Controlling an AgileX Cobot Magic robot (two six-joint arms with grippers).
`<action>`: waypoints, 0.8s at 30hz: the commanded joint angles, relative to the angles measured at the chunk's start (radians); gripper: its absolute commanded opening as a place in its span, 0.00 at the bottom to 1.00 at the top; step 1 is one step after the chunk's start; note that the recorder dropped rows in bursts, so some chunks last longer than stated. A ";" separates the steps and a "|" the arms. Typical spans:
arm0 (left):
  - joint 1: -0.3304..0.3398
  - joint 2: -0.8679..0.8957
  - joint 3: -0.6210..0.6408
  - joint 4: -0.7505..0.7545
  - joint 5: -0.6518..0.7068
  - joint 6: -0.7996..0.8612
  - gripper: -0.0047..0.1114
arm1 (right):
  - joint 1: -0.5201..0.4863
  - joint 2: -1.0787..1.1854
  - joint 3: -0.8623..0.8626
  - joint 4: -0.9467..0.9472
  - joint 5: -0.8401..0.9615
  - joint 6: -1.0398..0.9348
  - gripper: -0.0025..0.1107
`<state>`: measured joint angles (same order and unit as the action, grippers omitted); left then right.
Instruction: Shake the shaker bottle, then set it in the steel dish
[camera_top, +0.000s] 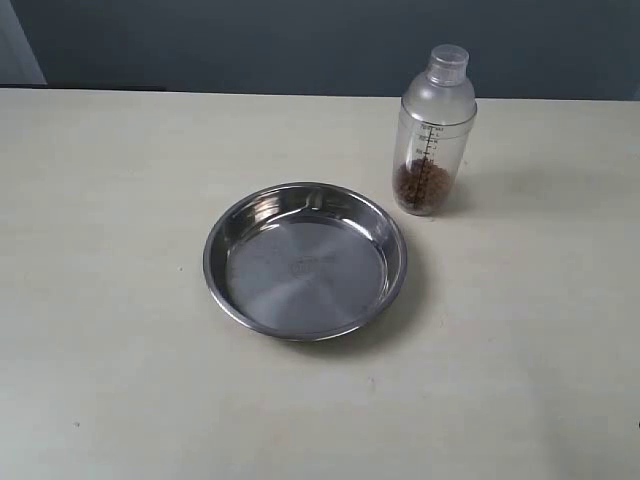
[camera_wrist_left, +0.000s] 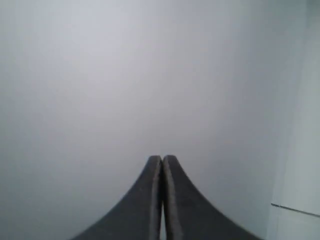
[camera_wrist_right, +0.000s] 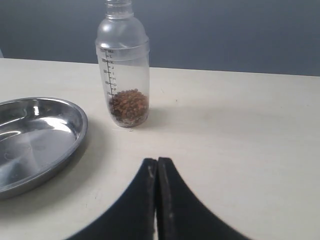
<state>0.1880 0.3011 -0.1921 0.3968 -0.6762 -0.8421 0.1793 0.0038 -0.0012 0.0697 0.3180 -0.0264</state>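
The shaker bottle (camera_top: 434, 140) stood upright just beside the steel dish (camera_top: 300, 275), ahead of the right gripper (camera_wrist_right: 157, 162), the nearer one, I think; it and the left gripper (camera_wrist_left: 162, 159) were both clenched, empty.

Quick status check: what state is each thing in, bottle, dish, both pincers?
Shaker bottle: upright on the table, capped, brown granules at the bottom, outside the dish.
Steel dish: flat on the table, empty.
Left pincer: shut, holding nothing.
Right pincer: shut, holding nothing, clear of the bottle.
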 joint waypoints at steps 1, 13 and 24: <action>-0.001 0.285 -0.167 0.214 -0.190 -0.018 0.04 | 0.000 -0.004 0.001 -0.005 -0.013 0.000 0.02; -0.082 0.823 -0.500 0.557 -0.317 -0.124 0.35 | 0.000 -0.004 0.001 -0.005 -0.013 0.000 0.02; -0.319 0.905 -0.678 0.539 0.391 -0.111 0.05 | 0.000 -0.004 0.001 -0.005 -0.013 0.000 0.02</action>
<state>-0.0893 1.1984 -0.8261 0.9548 -0.3965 -0.9561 0.1793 0.0038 -0.0012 0.0697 0.3180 -0.0264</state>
